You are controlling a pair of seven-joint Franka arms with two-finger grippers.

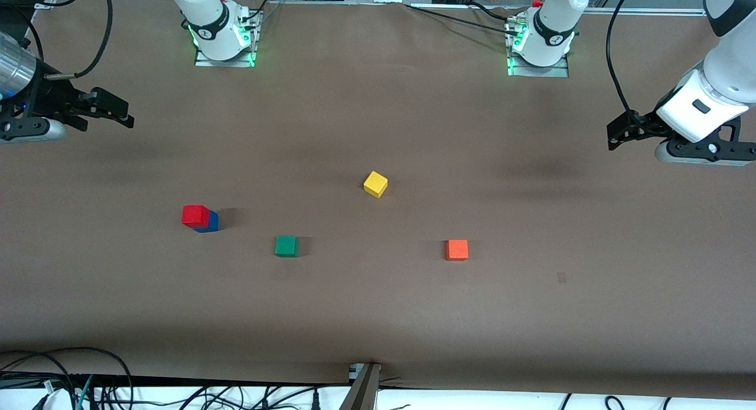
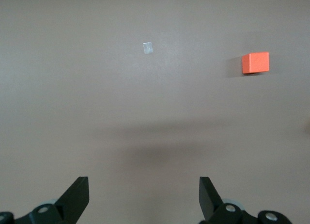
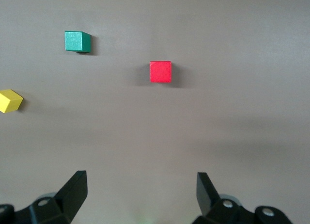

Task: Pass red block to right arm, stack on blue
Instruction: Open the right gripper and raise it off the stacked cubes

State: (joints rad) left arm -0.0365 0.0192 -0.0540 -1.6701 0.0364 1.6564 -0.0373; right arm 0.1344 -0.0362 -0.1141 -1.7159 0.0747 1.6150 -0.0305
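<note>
Front view shows the red block (image 1: 195, 215) sitting on the blue cube (image 1: 209, 223), toward the right arm's end of the table, with the green cube (image 1: 286, 246) nearby. Both arms wait high at their own table ends: right gripper (image 1: 121, 113) and left gripper (image 1: 619, 132), fingers spread, holding nothing.

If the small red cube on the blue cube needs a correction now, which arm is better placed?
Right. The right pincer hangs open at the stack's end of the table, with the small red cube on the blue cube in its wrist view. The left pincer, open, waits at the other end.
</note>
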